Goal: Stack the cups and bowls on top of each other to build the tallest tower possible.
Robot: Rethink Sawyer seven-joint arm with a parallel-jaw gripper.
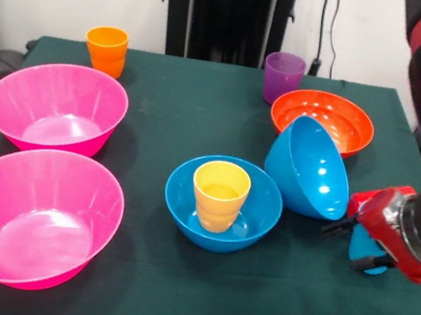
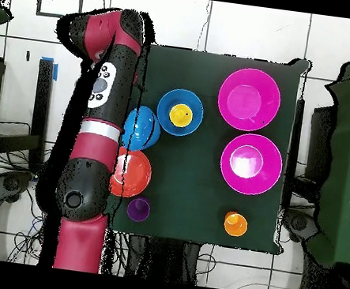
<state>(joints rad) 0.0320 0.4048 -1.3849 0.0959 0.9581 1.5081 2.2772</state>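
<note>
A yellow cup (image 1: pixel 220 195) stands upright in a blue bowl (image 1: pixel 258 211) at the table's middle; both also show in the overhead view, the cup (image 2: pixel 180 114) and the bowl (image 2: pixel 168 102). A second blue bowl (image 1: pixel 307 167) is tipped on its side next to the orange-red bowl (image 1: pixel 334 116). My gripper (image 1: pixel 353 244) is low at the right, right of the tipped bowl, around a light blue cup (image 1: pixel 363 243) that it mostly hides. The orange cup (image 1: pixel 106 49) and the purple cup (image 1: pixel 283 78) stand at the far edge. The red cup shows partly behind the gripper.
Two large pink bowls (image 1: pixel 56 108) (image 1: pixel 30 214) sit upright on the left side of the green table (image 1: pixel 185 115). In the overhead view my arm (image 2: pixel 100 101) lies along the table's left edge and covers the gripper.
</note>
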